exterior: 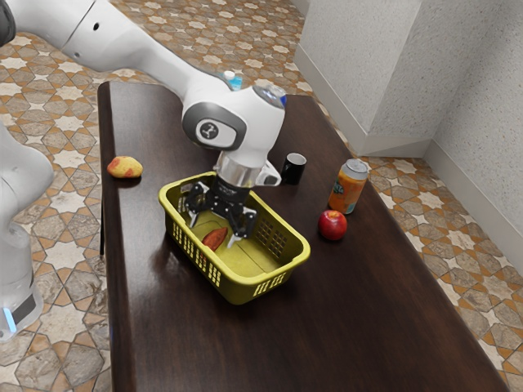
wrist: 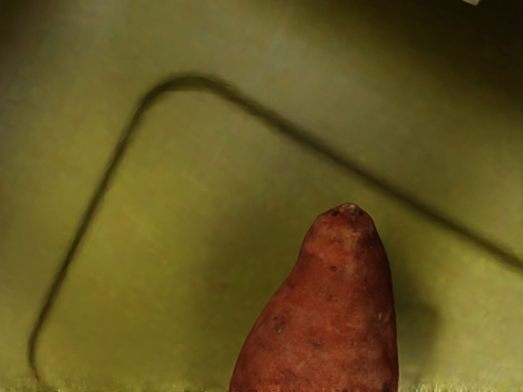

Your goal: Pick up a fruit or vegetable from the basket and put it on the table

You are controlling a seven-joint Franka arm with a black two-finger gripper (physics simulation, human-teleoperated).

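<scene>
Jaws spread wide, we hover in the basket (exterior: 237,291) over the red-skinned sweet potato (exterior: 215,238), its long axis running crosswise to our closing line.

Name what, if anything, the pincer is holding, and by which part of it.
Nothing is held: the pincer is open, its fingers wide apart over the reddish sweet potato in the basket.

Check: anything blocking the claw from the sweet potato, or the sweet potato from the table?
Claw to sweet potato: nothing visible between. Sweet potato to table: the basket's walls stand all around it, so it'll probably need lifting over them.
</scene>
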